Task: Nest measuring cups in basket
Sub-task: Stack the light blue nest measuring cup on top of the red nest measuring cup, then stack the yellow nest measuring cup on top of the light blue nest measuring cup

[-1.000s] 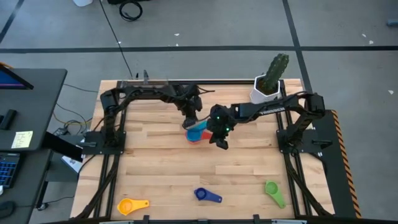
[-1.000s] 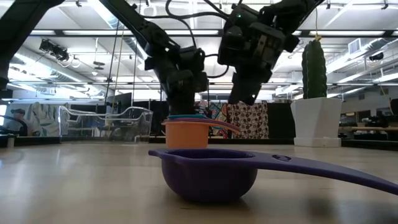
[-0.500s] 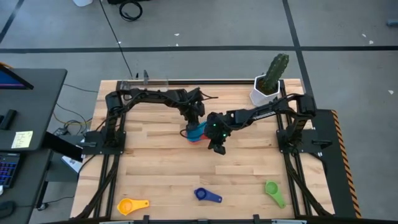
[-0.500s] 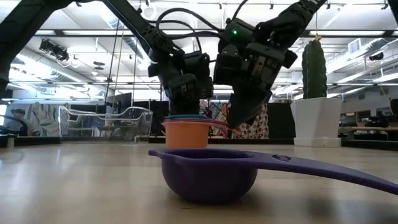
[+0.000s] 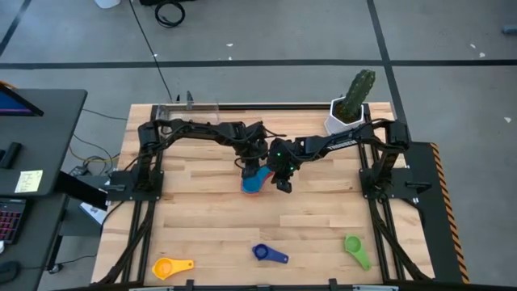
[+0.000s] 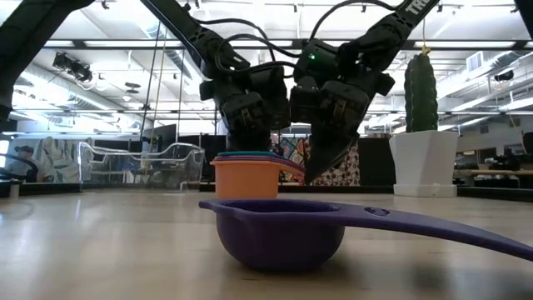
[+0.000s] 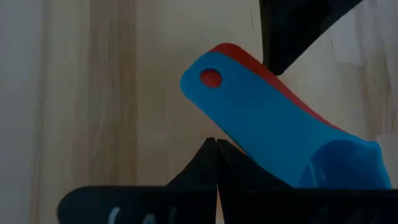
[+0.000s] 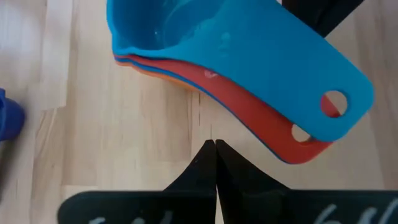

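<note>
Nested cup stack (image 5: 254, 181), light blue on top, frame center; left gripper (image 5: 249, 162) and right gripper (image 5: 282, 183) closed, empty.

A stack of nested cups (image 5: 254, 181), light blue on top over red and orange, is sitting mid-table. A yellow cup (image 5: 172, 267), dark blue cup (image 5: 268, 254) and green cup (image 5: 356, 249) are lying apart along the near edge. The clear basket (image 6: 140, 167) is standing at the far left.

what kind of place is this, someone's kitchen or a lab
Most likely a robotics lab or open workshop, not a kitchen: two arms are bolted to a wooden table on a bare concrete floor, a desk with a laptop stands beside it, and exposed ceiling lights run overhead.
</note>
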`<state>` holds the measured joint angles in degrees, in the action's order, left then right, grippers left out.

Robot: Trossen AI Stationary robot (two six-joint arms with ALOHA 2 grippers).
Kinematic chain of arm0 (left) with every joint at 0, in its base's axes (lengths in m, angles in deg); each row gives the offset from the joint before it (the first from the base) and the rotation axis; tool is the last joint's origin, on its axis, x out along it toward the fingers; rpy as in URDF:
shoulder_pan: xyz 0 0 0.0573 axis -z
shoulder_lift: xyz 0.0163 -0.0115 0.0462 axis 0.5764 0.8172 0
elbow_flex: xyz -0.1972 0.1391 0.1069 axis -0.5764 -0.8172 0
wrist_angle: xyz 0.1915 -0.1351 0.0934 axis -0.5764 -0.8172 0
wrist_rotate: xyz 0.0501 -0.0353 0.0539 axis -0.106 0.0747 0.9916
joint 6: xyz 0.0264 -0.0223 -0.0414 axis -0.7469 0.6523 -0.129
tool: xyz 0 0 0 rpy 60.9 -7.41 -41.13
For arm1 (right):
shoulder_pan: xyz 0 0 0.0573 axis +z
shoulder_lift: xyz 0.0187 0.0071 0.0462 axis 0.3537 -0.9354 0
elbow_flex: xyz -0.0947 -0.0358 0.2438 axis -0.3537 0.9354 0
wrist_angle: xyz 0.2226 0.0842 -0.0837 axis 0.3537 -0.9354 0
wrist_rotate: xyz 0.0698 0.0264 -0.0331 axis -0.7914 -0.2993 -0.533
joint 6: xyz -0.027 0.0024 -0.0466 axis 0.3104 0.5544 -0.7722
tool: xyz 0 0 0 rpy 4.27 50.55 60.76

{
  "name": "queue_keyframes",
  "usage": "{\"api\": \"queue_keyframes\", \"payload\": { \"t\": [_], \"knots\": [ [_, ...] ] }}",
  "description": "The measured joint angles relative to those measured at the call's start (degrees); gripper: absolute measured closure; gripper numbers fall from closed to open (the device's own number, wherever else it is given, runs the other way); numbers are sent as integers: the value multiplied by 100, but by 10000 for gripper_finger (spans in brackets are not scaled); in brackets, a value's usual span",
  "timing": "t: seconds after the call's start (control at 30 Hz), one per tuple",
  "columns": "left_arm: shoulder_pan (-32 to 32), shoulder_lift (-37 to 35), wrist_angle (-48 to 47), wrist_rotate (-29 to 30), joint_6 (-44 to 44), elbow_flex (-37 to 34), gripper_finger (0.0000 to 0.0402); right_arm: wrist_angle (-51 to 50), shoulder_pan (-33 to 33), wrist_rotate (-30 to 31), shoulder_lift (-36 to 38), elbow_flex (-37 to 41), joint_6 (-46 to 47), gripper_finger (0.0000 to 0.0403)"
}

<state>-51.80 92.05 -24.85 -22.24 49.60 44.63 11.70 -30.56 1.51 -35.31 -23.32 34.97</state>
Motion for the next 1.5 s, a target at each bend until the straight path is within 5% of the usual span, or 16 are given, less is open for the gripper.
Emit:
{"api": "queue_keyframes", "payload": {
  "t": [0.37,0.63,0.77,1.07,1.23,1.5],
  "knots": [
    [-466,-317,-570,752,134,9,394,-883,-69,61,900,-144,-301,401],
    [-866,-1696,-1339,1161,481,9,395,-2569,-43,1101,2542,-764,-634,401],
    [-776,-2619,-1715,1263,1323,9,395,-3343,71,1448,3191,-1035,-632,401],
    [268,-4364,-3312,2198,3600,9,395,-4094,357,1612,4021,-1119,-573,401],
    [1063,-4777,-4587,2778,5190,9,397,-4370,385,1618,4111,-1119,-745,401],
    [2449,-4633,-5690,2292,6739,7,398,-4479,383,1614,4082,-1119,-1097,401]
  ]
}}
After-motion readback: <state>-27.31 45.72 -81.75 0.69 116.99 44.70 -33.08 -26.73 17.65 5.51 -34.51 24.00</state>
